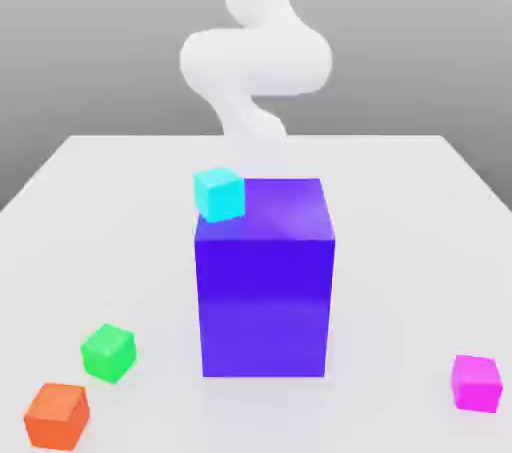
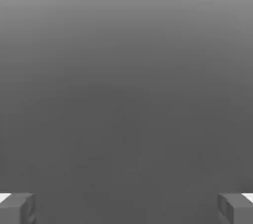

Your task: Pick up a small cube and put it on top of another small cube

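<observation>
Exterior view shows the pale worktop (image 1: 420, 201) carrying a big blue-purple block (image 1: 265, 281) at its middle, with the white arm (image 1: 255, 61) rising behind it. A cyan small cube (image 1: 219, 193) sits on the block's top corner. Toward the exterior view's left lie the green cube (image 1: 108, 351) and, just beside it, an orange cube (image 1: 57, 415); the magenta cube (image 1: 475, 382) lies well apart on the right. No small cube is stacked on another yet, so the whole pick and place remains. The hand (image 2: 126, 208) is spread wide and empty, facing bare grey.

table (image 1: 110, 191): pale grey-white, matte | backdrop (image 1: 90, 31): plain grey gradient | light: soft, even
</observation>
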You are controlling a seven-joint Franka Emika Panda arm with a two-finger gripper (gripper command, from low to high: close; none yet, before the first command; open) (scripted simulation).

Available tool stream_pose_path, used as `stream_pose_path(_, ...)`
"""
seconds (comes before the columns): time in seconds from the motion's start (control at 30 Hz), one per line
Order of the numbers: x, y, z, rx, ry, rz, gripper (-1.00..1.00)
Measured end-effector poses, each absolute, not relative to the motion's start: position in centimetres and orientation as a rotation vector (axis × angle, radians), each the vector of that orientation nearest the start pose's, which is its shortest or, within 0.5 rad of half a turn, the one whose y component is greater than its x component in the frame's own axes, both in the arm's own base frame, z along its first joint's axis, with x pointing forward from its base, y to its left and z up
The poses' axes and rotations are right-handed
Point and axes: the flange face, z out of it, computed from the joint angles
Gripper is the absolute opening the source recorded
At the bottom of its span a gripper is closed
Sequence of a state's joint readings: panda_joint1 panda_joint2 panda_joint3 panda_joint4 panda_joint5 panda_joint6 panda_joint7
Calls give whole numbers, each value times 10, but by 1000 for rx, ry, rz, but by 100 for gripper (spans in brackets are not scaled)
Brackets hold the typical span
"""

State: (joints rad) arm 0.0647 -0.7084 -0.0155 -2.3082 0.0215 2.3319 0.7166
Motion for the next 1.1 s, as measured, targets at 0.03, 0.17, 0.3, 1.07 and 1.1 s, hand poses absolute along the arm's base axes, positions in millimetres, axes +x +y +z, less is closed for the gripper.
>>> stream_pose_path(0.03,393,26,662,-2573,829,-899,0)
stream_pose_path(0.17,435,64,600,-2704,588,-755,0)
stream_pose_path(0.3,463,108,532,-2809,341,-617,0)
stream_pose_path(1.07,412,281,137,-2990,-964,-2,0)
stream_pose_path(1.1,411,281,130,-2990,-964,-1,-100)
